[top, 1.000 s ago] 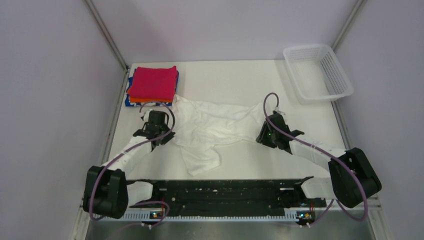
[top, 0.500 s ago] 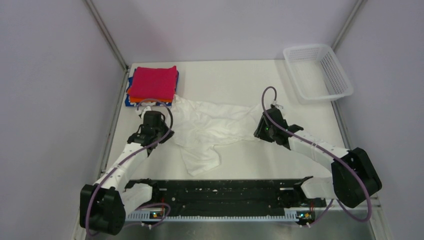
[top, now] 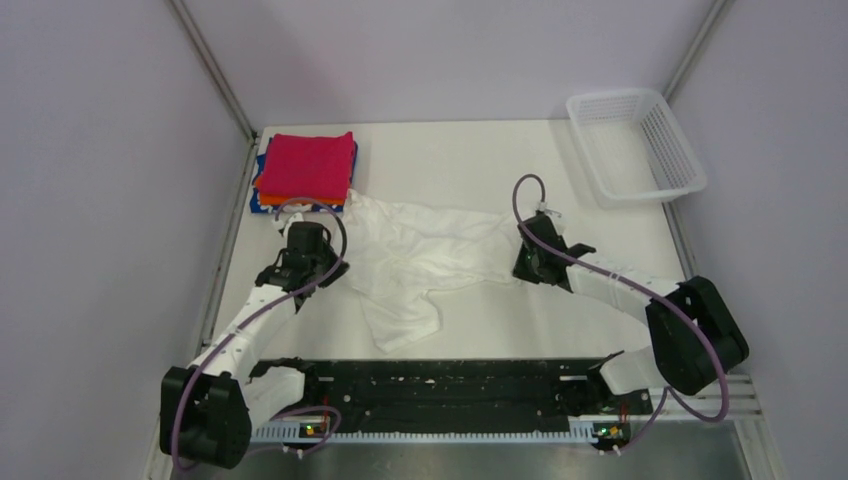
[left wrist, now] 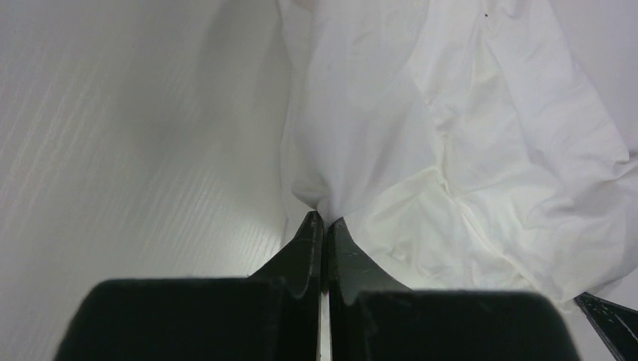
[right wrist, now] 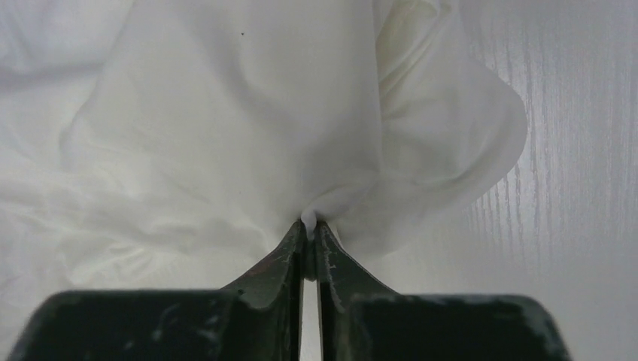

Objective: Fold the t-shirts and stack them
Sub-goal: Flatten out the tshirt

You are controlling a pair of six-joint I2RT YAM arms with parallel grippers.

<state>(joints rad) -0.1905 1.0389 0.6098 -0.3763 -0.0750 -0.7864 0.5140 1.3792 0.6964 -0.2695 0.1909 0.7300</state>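
A crumpled white t-shirt (top: pixel 420 260) lies spread across the middle of the table; its print does not show. My left gripper (top: pixel 330 268) is shut on the shirt's left edge, with cloth (left wrist: pixel 361 150) pinched between the tips (left wrist: pixel 324 219). At the shirt's right end my right gripper (top: pixel 522 262) is shut on a fold of the white cloth (right wrist: pixel 248 135), nipped between the tips (right wrist: pixel 309 226). Folded t-shirts are stacked at the back left: magenta-red (top: pixel 306 166) on top, orange (top: pixel 290 200) under it, blue (top: pixel 262 205) at the bottom.
A white plastic mesh basket (top: pixel 634 145) stands at the back right corner. Grey walls and metal posts close in the table on the left, back and right. The black rail (top: pixel 450 385) with the arm bases runs along the near edge.
The right gripper has moved a little forward onto the shirt's right end and closed on a fold of it. The left arm shifted slightly, still gripping the left edge.
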